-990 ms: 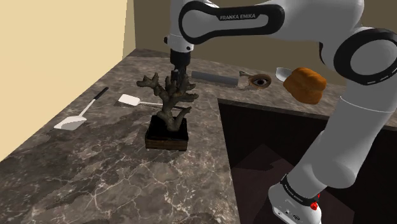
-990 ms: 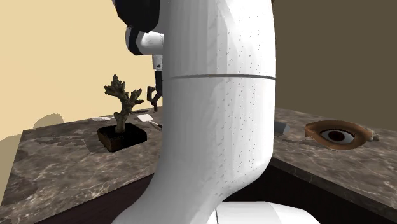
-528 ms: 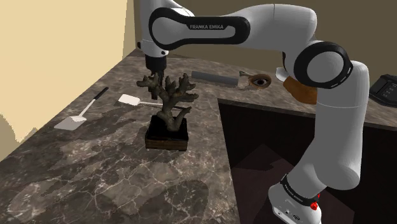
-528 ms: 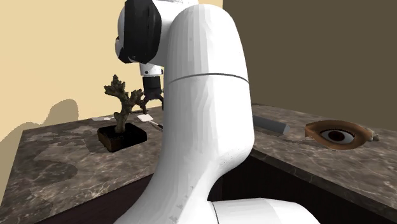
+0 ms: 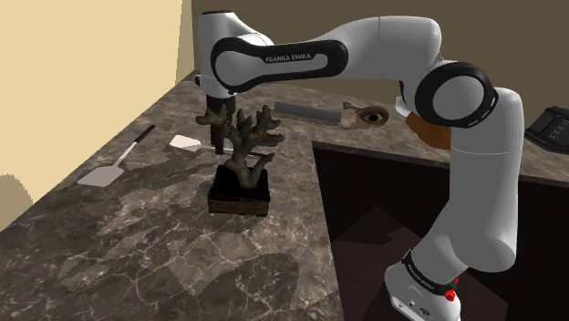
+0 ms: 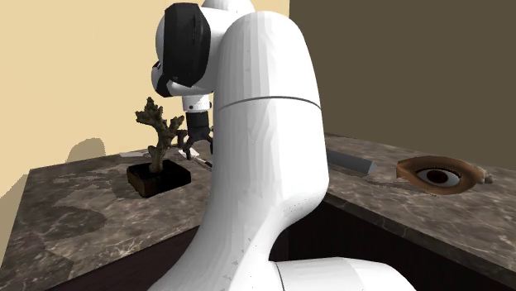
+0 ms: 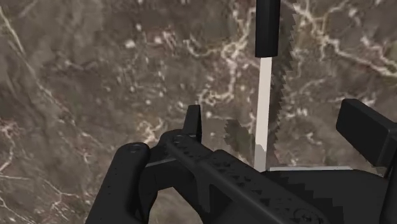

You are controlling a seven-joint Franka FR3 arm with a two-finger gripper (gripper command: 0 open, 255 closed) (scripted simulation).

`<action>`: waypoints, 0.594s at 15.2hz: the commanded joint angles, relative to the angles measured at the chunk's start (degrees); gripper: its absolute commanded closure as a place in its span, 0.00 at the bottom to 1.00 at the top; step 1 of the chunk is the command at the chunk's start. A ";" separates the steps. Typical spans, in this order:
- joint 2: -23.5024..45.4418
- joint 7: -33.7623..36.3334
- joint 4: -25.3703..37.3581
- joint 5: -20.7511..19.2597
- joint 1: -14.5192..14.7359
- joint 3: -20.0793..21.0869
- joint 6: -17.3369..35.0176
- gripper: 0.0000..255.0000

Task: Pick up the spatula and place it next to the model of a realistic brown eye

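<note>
On the shoulder view's left a spare spatula (image 5: 111, 168) lies untouched. The target spatula (image 5: 187, 142) rests flat on the dark veined counter (image 5: 137, 246) just beside the branching ornament (image 5: 239, 146), well apart from the eye model (image 5: 372, 116) over to the right. The gripper (image 7: 275, 111) has swung across from above the ornament and dropped low, and its claw stands wide, straddling the spatula's shaft without touching it, so the grab looks imminent with nothing lifted yet.

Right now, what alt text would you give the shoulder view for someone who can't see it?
A white robot arm reaches over a marble counter, jaws beside a white spatula behind a small tree; an eye model sits farther back.
</note>
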 commanded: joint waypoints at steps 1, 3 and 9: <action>0.03 0.03 -0.38 -0.03 -0.03 -0.02 0.43 0.00; 0.03 0.03 -0.37 -0.03 -0.03 -0.02 0.43 0.00; 0.03 0.03 -0.36 -0.03 -0.03 -0.02 0.42 1.00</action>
